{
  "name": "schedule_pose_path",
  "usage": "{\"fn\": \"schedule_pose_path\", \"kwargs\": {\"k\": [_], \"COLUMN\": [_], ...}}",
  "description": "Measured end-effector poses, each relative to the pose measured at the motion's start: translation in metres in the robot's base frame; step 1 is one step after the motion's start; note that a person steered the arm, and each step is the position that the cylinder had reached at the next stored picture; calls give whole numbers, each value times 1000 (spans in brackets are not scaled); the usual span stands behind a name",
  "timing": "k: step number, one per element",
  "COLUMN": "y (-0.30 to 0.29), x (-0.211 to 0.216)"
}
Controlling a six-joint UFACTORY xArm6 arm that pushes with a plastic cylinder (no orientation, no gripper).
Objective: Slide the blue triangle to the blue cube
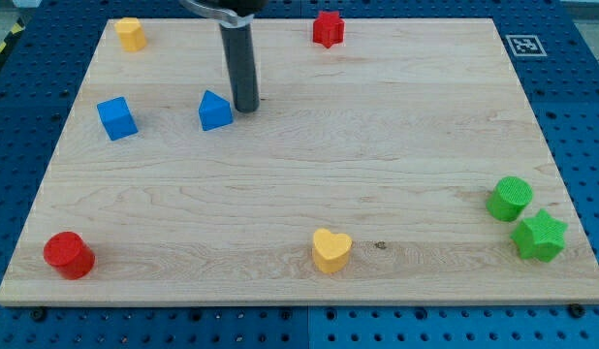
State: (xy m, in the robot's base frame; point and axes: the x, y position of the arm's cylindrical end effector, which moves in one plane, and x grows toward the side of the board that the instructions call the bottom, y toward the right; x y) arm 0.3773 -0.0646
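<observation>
So my tip point(246, 109) is parked right at the right side of the blue triangle point(214, 111), in the upper left part of the frame, touching it or as good as. That spot makes sense to me: the blue cube point(116, 117) sits further left at about the same height, with a bare gap between the two, so coming at the triangle from its right means a straight shove leftward should carry it over. I'd guess the push is just getting going, since the two are near each other but not touching yet.

No jaws on this rig, just the rod, so there's nothing to report as clenched or released.

Everything else is well out of the way. Yellow block point(131, 33) up in the top left corner, red star point(328, 29) at top centre, red cylinder point(68, 254) bottom left, yellow heart point(331, 250) bottom centre, and the green cylinder point(510, 198) and green star point(539, 235) sitting just beside each other at lower right. Nothing is in the lane between triangle and cube.

The counter point(377, 145) is a pale wooden board, smooth looking, so blocks should slide easily. It rests on a blue perforated base, and there's a small black and white marker tag point(523, 44) off the board's top right corner.
</observation>
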Motion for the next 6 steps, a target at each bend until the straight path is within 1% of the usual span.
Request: {"fn": "schedule_pose_path", "kwargs": {"k": [2,4,5,6], "y": [-5,-63,-95,-104], "x": [4,21,21,21]}}
